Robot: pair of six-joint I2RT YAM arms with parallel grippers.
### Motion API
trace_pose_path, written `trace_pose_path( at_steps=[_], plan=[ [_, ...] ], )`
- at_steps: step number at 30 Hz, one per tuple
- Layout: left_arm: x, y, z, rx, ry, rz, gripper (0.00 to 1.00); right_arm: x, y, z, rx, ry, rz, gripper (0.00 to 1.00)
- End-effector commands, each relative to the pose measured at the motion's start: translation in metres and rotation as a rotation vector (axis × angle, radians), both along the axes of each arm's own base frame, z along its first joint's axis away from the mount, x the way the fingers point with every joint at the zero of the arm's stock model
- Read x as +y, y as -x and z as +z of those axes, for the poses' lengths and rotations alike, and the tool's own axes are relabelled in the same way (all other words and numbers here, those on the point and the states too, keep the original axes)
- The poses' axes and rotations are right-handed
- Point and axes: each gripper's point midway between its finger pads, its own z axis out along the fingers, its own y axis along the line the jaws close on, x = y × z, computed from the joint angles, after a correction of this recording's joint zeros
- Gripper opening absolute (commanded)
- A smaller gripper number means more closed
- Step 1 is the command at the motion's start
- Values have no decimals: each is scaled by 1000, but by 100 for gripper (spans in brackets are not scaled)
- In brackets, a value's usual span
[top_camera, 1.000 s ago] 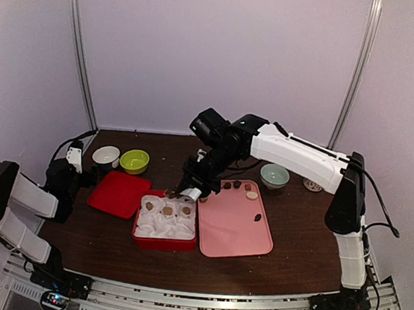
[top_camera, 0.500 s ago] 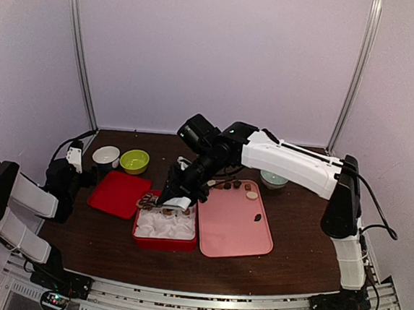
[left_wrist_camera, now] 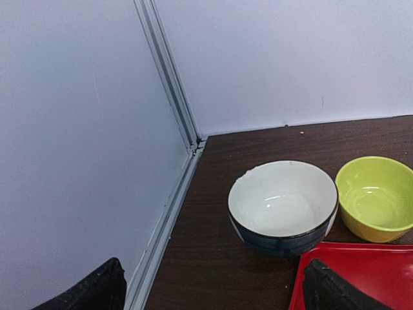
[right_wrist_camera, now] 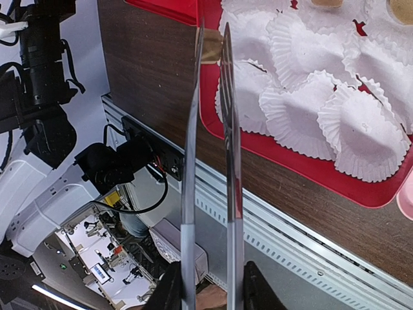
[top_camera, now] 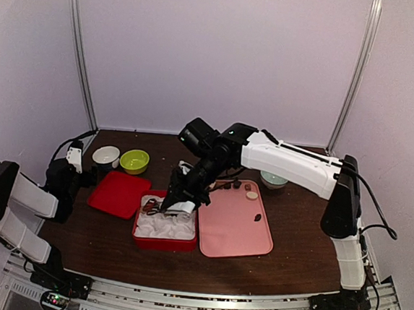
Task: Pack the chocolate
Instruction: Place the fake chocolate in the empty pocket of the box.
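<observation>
My right gripper [right_wrist_camera: 210,294] is shut on long metal tongs [right_wrist_camera: 229,161]. A light brown chocolate [right_wrist_camera: 210,55] is pinched between the tongs' tips, over the left edge of the red box [right_wrist_camera: 293,158] lined with white paper cups [right_wrist_camera: 358,129]. Seen from the top, the right gripper [top_camera: 179,205] hangs over that box [top_camera: 163,240]. More chocolate pieces [top_camera: 251,195] lie on the pink tray [top_camera: 236,234]. My left gripper [left_wrist_camera: 213,294] is open with nothing between its fingers. It sits at the far left, beside the red lid [left_wrist_camera: 361,278].
A white bowl with a dark outside [left_wrist_camera: 282,206] and a yellow-green bowl [left_wrist_camera: 375,197] stand at the back left, behind the red lid [top_camera: 119,193]. A pale teal bowl [top_camera: 274,179] is partly hidden behind the right arm. The wall rail [left_wrist_camera: 171,194] runs close on the left.
My right arm has swung left with the tongs, from the pink tray's edge to over the left part of the red box. The left arm has not moved.
</observation>
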Motion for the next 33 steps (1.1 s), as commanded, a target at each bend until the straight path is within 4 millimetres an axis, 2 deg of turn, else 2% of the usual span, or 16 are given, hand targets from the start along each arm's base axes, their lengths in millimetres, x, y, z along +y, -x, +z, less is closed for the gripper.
trace_pose_path(
  at_steps=[1, 5, 13, 18, 21, 25, 26, 31, 33],
  plan=[
    [3, -5, 18, -64, 9, 13, 98, -2, -3, 1, -26, 3, -1, 24],
    [3, -5, 18, -64, 9, 14, 98, -3, -10, 1, -42, 8, -22, 25],
    [3, -5, 18, -65, 9, 13, 98, -7, -20, 6, -75, 7, -54, 36],
    [4, -5, 18, -65, 9, 15, 98, -15, -30, 11, -115, 16, -85, 33],
    [4, -5, 19, -67, 9, 15, 98, -36, -50, 15, -182, 62, -151, 32],
    [4, -5, 20, -71, 9, 14, 98, -75, -75, 19, -267, 119, -268, 29],
    [4, -5, 19, -71, 9, 15, 98, -84, -78, 26, -280, 111, -292, 29],
    [3, -6, 19, -73, 11, 1, 98, -125, -78, 16, -298, 186, -336, 29],
    [4, -14, 28, -85, 23, -13, 98, -136, -77, 12, -307, 221, -340, 30]
  ],
)
